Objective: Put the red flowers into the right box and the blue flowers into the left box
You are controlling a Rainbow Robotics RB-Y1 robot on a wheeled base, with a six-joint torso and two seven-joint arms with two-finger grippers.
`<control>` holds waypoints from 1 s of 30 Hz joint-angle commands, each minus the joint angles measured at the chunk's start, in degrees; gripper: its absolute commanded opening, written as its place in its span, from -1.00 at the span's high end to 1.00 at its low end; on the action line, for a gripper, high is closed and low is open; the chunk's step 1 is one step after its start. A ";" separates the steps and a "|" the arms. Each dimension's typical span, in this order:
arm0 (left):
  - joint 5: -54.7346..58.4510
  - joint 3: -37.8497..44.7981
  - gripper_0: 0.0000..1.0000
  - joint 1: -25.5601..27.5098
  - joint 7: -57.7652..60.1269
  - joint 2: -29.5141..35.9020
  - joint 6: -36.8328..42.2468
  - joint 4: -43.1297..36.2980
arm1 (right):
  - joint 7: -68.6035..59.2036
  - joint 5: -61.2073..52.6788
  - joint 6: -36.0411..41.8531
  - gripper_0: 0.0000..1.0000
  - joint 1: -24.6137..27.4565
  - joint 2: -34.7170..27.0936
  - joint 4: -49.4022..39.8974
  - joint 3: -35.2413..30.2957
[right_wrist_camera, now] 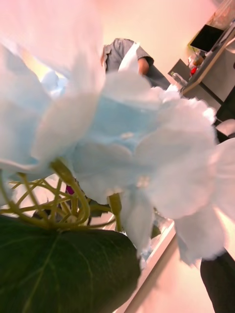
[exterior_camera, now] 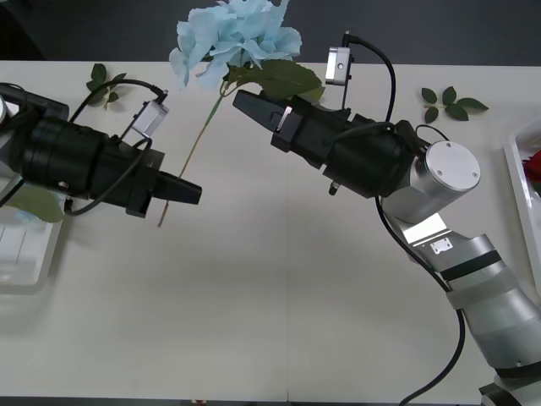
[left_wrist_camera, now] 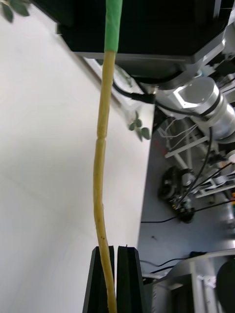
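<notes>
A pale-blue flower (exterior_camera: 237, 38) is held up above the far middle of the table, its long stem (left_wrist_camera: 100, 161) slanting down toward me. My left gripper (exterior_camera: 193, 193) (left_wrist_camera: 111, 281) is shut on the lower part of that stem, and the stem's end sticks out just past its black fingers (left_wrist_camera: 100, 286). My right gripper (exterior_camera: 241, 97) points at the top of the stem under a broad leaf, with the flower head (right_wrist_camera: 137, 142) right in front of its camera. At the left edge lies the white left box (exterior_camera: 25, 262). The right box (exterior_camera: 517, 165) holds a red flower (exterior_camera: 534, 169).
Loose green leaf sprigs lie at the far left (exterior_camera: 106, 83) and far right (exterior_camera: 452, 103) of the white table. A green leaf (exterior_camera: 38, 205) hangs over the left box under my left arm. The near middle of the table (exterior_camera: 279, 321) is open.
</notes>
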 commanded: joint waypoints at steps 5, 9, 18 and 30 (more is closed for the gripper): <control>-11.43 15.02 1.00 -1.13 0.68 1.70 9.19 -1.48 | 4.06 -1.93 1.19 -1.00 -0.99 -1.68 -2.51 -0.30; -18.20 22.49 1.00 -0.51 0.68 1.70 14.28 -1.48 | 5.12 -3.86 2.60 -1.00 -0.90 -3.44 -2.51 -0.65; -32.44 37.43 1.00 3.36 0.68 1.70 22.19 -8.86 | 7.23 -6.32 10.42 -1.00 -0.82 -14.07 -2.51 -0.56; -45.97 48.06 1.00 15.13 1.39 6.44 20.44 -15.54 | 10.39 -12.39 10.33 -0.99 -0.64 -26.11 -5.23 6.65</control>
